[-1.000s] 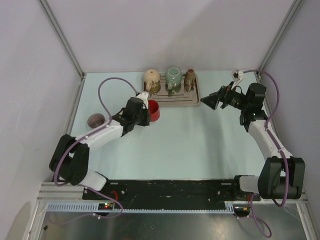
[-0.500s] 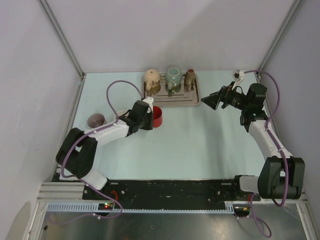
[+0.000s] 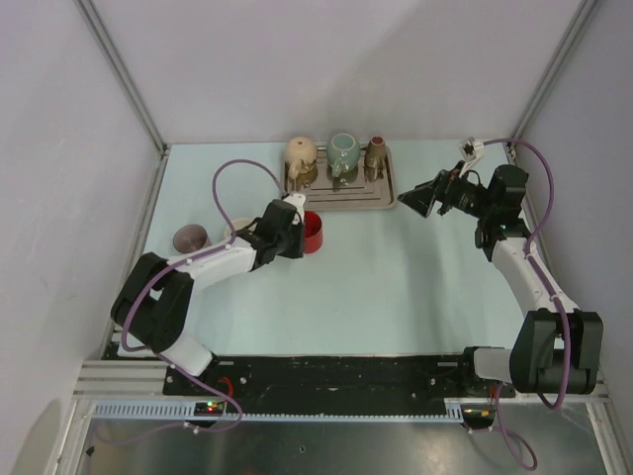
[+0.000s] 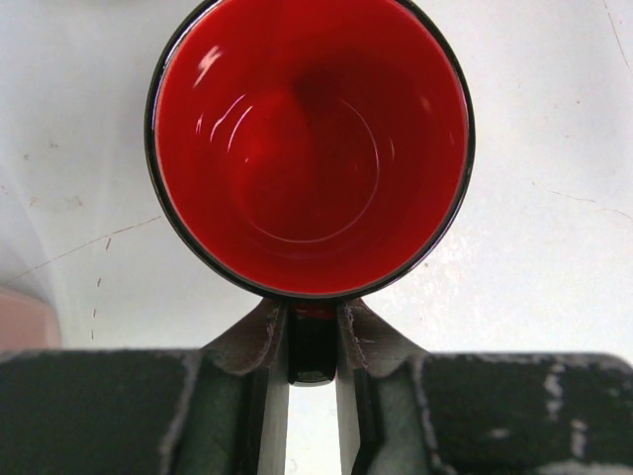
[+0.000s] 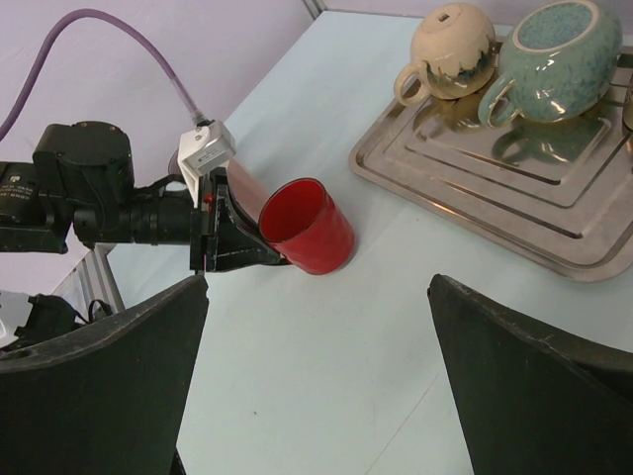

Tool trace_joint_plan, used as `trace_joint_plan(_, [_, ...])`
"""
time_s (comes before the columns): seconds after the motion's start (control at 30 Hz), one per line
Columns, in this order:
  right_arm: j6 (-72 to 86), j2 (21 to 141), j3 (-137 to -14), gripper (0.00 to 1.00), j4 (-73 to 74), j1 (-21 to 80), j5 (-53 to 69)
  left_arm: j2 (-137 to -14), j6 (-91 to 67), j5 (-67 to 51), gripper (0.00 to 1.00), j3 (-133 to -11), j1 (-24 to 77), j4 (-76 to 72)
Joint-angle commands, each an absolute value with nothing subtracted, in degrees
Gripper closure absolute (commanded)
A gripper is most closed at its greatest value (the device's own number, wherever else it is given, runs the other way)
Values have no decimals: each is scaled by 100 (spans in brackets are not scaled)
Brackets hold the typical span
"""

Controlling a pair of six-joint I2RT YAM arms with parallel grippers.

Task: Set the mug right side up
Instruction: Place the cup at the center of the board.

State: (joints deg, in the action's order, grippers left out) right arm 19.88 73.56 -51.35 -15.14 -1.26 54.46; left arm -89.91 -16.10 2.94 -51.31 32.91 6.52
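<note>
Red mug (image 4: 312, 148) handle hidden within clamped left end effector (image 4: 312, 329); right end effector (image 5: 318, 297) wide.

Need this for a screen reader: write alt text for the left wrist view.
A red mug fills the frame, its empty inside facing the camera, over a pale table. The left gripper is shut on the mug's handle.

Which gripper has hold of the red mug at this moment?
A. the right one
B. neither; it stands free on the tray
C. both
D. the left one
D: the left gripper is clamped on the red mug at its handle, while the right gripper is open and well clear of it.
</note>
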Motion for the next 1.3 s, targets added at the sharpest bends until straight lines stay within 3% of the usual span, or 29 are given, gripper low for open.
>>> trace_joint_plan(0.0, [2021, 7351, -5111, 1, -1714, -169, 5493, -8853, -1626, 476, 92, -5127, 3382, 35])
trace_joint_plan(0.37, [2064, 7366, -5109, 1, -1731, -197, 5502, -8815, -1610, 511, 88, -5003, 3418, -158])
trace_joint_plan(0.57, [2129, 7364, -5082, 1, -1815, -225, 5528, -8778, -1622, 474, 76, -4962, 3421, -158])
trace_joint_plan(1.07, [2223, 7308, -5080, 1, -1854, -280, 5578, -8523, -1628, 395, 67, -4761, 3435, -235])
trace_joint_plan(1.27, [2244, 7304, -5080, 1, -1861, -305, 5580, -8404, -1591, 208, 54, -4712, 3436, -237])
